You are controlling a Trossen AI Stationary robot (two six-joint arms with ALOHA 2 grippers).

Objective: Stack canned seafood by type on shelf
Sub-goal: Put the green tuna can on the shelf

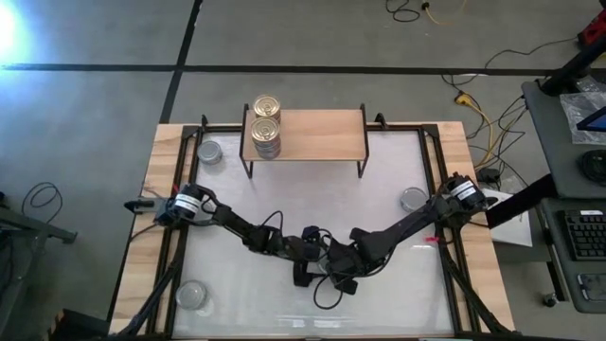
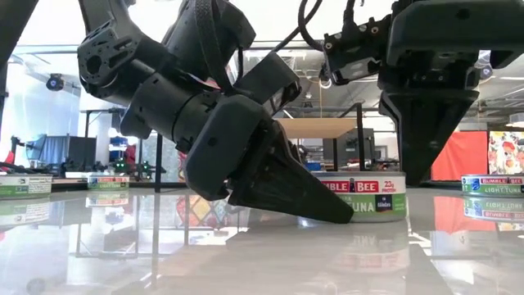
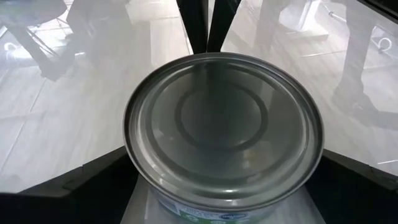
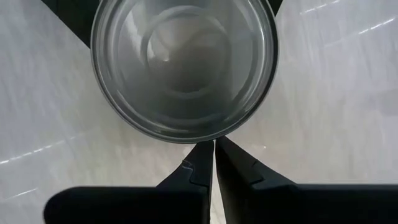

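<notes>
A silver-lidded tin stands upright on the white table near its middle. The low view shows its labelled wall. In the high view both arms cover it. My left gripper slants down at it from the table's left, with a finger on each side. My right gripper is shut and points down beside the tin's right side. A stack of gold-lidded tins rests on the left end of the shelf. My left gripper is open around the tin's round wall, one finger on each opposite side, coming slanting down from the table's left. The tin stands upright with its base on the table. My right gripper's shut fingertips meet the tin's rim from above, on the side away from the left gripper.
Three more silver-lidded tins sit on the table: far left, right and near left. The shelf stands at the far edge, with the right part of its board bare. Cables hang around both wrists.
</notes>
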